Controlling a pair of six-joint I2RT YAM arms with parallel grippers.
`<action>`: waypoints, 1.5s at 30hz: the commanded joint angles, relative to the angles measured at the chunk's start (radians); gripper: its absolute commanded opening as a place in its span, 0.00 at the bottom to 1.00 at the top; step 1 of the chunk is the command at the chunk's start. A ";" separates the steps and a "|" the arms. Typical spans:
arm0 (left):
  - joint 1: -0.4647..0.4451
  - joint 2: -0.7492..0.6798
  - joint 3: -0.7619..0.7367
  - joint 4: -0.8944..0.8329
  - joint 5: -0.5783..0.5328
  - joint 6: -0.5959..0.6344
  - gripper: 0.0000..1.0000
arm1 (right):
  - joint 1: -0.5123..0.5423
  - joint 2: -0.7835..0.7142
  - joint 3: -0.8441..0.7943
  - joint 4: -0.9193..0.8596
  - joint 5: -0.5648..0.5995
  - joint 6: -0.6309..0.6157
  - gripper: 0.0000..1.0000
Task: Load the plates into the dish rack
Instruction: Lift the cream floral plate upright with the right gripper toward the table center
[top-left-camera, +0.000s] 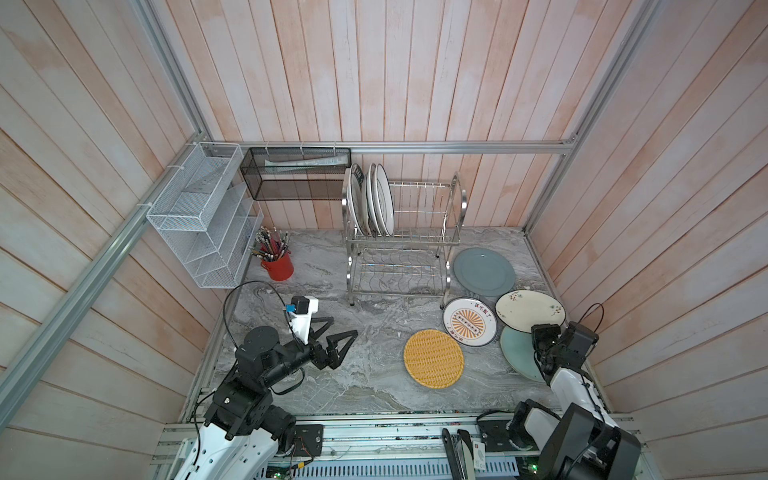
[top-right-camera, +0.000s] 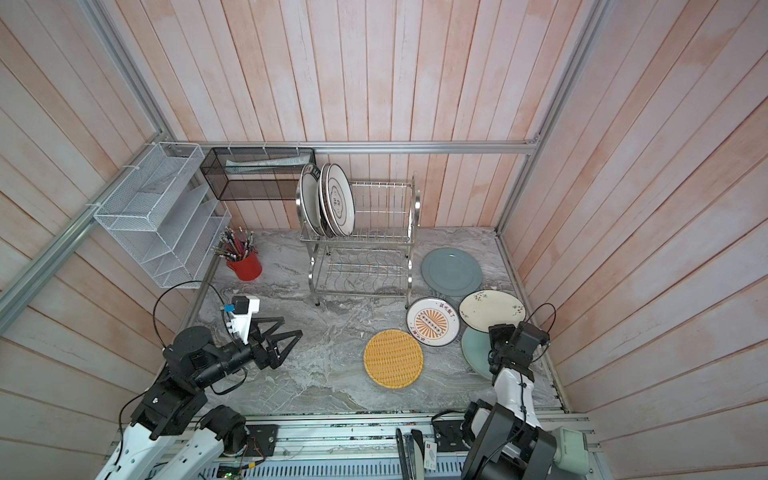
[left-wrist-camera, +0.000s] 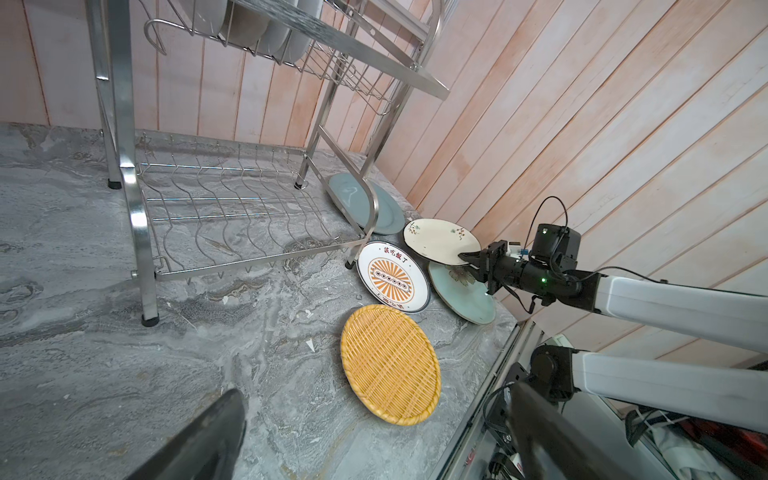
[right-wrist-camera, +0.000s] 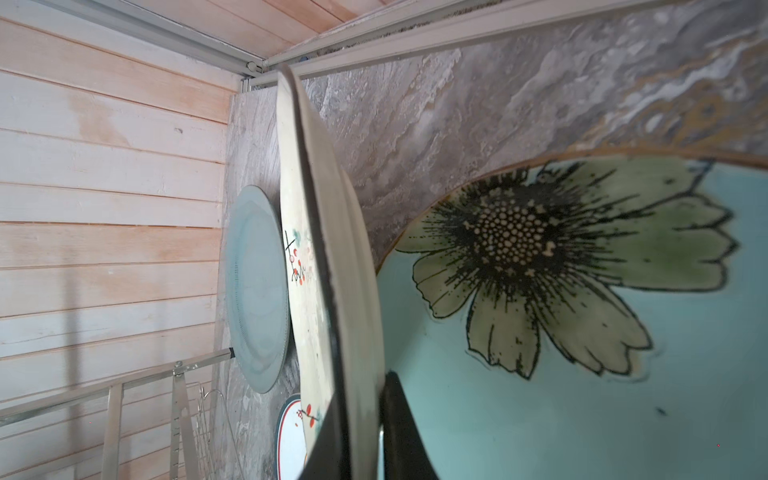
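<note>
– Plates (top-left-camera: 374, 203) in the dish rack (top-left-camera: 399, 239): how many were there?
– At least 3. They stood upright at the left end of the upper tier in both top views.

– Where were the others?
– 5 more lay on the grey marble table (top-left-camera: 332, 374), to the right of the rack. A grey-blue plate (top-left-camera: 484, 272) lay flat, nearest the back wall. A sunburst plate (top-left-camera: 469, 322) sat just beside the rack's front right foot. A yellow woven plate (top-left-camera: 433, 358) lay just beside it, nearer the robot. A cream floral plate (top-left-camera: 528, 309) overlapped a teal plate (top-left-camera: 515, 353) printed with a dark flower.

– What was the right pincer (left-wrist-camera: 468, 261) doing?
– It was clamped on the near rim of the cream floral plate. The right wrist view showed that rim between its 2 dark fingers, with the teal plate close underneath.

– And the left pincer (top-left-camera: 344, 325)?
– Its jaws were spread wide and held nothing. It hung high over the left side of the table, well apart from every plate.
</note>
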 joint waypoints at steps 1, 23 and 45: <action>-0.003 0.004 -0.008 0.000 -0.013 0.017 1.00 | -0.001 -0.059 0.084 -0.019 0.031 -0.017 0.00; -0.002 0.047 -0.008 -0.009 -0.053 0.013 1.00 | 0.122 -0.342 0.123 -0.097 -0.205 -0.028 0.00; -0.001 0.140 -0.037 0.072 -0.080 -0.156 1.00 | 0.571 -0.467 0.108 0.031 -0.177 0.178 0.00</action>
